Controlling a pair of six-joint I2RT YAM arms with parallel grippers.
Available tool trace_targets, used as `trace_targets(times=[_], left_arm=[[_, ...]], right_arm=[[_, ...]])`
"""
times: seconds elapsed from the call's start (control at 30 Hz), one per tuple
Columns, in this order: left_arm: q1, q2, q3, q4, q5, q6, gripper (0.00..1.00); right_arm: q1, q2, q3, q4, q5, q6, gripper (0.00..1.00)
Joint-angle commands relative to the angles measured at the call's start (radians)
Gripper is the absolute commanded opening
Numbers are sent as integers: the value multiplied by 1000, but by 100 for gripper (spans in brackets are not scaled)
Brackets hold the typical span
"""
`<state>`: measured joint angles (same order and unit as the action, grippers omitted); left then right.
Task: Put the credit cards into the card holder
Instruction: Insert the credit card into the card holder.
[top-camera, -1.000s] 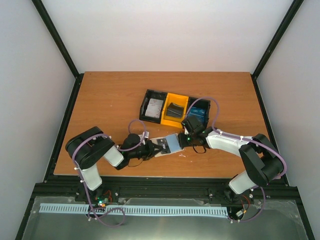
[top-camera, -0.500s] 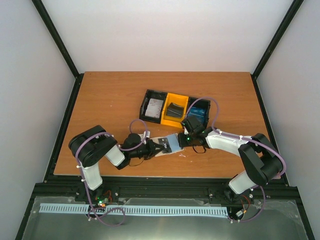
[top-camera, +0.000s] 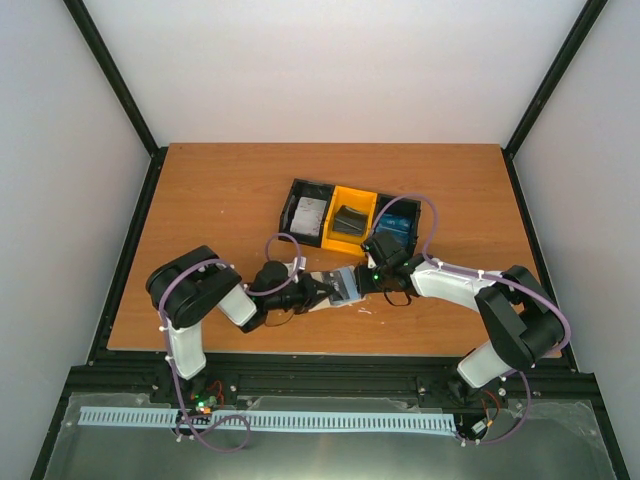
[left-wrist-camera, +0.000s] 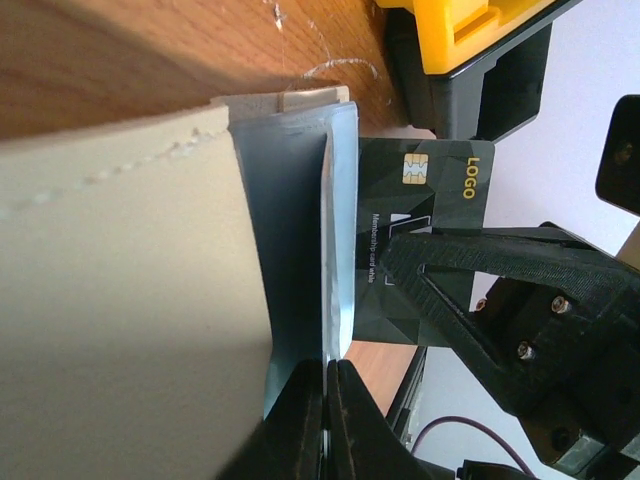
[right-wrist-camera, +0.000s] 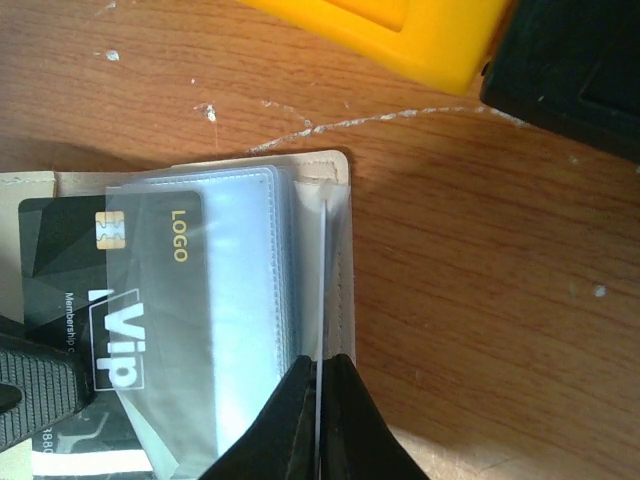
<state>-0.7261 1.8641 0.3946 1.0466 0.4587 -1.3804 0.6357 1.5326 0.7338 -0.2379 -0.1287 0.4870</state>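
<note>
White walls (top-camera: 330, 70) and a black frame (top-camera: 112, 75) are enclosing a brown wooden table (top-camera: 220, 200), which is showing pale scratches. A black-and-yellow tray (top-camera: 288, 212) is sitting past mid-table, carrying a grey-white card (top-camera: 311, 214), a dark item (top-camera: 349, 220) and a blue card (top-camera: 398, 226), one per compartment. The card holder (top-camera: 340, 286) is lying open on the table just in front of the tray, between the left gripper (top-camera: 322, 292) and the right gripper (top-camera: 362, 281). From overhead the fingers are too small to read. Each wrist view is showing its own fingers pressed together on a thin clear sleeve of the holder. Only these views are revealing a dark credit card (left-wrist-camera: 435, 185), marked LOGO with a gold chip, lying partly inside the sleeves.
</note>
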Motion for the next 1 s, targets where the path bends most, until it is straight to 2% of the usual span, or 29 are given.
trace_targets(times=[0.0, 0.2, 0.33, 0.57, 0.7, 0.97], left_arm=[[-9, 5, 39, -57, 10, -2, 2], [-17, -69, 120, -342, -19, 83, 11], [-22, -115, 158, -516, -51, 123, 27], [-32, -152, 219, -727, -94, 169, 54], [-40, -169, 271, -870, -137, 200, 57], [-70, -118, 385, -1009, -158, 256, 64]], right_arm=[[15, 32, -24, -28, -18, 8, 3], [16, 28, -27, -24, -12, 10, 3], [16, 26, -31, -20, -9, 14, 3], [16, 27, -34, -16, -8, 16, 3], [16, 30, -35, -12, -9, 18, 3], [16, 31, -36, -11, -11, 17, 3]])
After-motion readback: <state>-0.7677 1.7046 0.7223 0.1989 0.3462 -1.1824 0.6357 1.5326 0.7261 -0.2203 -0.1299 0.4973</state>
